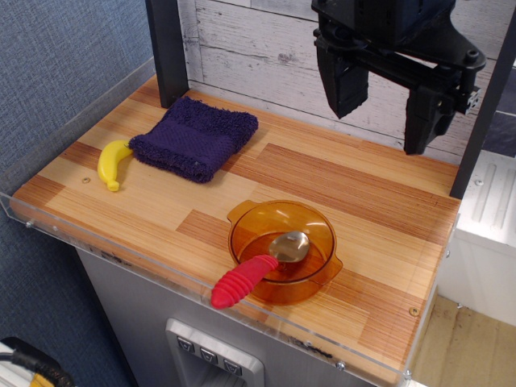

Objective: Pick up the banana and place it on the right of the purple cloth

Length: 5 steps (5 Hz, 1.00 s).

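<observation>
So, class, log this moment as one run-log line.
banana: left of cloth, untouched | gripper: raised, open, empty | spoon: in bowl

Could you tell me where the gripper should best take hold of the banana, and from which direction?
Probably at the banana's thick middle, coming straight down from above: it lies flat on the table, with the purple cloth close beside it. The open gripper should straddle its narrow width.

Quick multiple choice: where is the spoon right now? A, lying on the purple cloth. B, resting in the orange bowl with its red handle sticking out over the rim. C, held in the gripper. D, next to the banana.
B: the spoon has its metal scoop inside the orange bowl, and its red handle pokes over the near rim.
</observation>
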Available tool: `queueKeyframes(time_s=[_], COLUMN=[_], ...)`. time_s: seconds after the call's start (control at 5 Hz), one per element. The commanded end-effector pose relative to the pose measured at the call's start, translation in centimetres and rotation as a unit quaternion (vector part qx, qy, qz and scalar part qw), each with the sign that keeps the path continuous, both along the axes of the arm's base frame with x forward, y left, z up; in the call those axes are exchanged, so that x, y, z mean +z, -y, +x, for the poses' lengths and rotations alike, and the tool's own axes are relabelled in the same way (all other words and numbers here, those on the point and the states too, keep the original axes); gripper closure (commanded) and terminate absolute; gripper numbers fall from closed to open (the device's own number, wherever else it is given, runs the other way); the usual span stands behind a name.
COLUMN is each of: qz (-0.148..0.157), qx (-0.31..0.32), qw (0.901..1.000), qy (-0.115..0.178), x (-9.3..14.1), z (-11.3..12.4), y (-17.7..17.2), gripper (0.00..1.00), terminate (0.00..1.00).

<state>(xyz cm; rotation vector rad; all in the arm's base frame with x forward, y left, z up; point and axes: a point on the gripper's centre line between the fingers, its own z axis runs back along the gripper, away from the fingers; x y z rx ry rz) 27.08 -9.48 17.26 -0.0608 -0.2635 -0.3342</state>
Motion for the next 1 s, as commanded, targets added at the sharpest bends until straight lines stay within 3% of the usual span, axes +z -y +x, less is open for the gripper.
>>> queueKeyframes(time_s=[0.0,0.4,0.8], qz=[0.000,0.009,0.051], qx=[0.000,0.092,0.197], qw=[1.0000,0.9953,0.9757], qy=[0.000,-0.031,-0.081], x=[0.0,-0.7,-3.6], z=[0.0,-0.3,-1.7], y=[0.0,-5.5,-14.5], gripper=[0.00,0.00,0.00], terminate=[0.00,0.00,0.00])
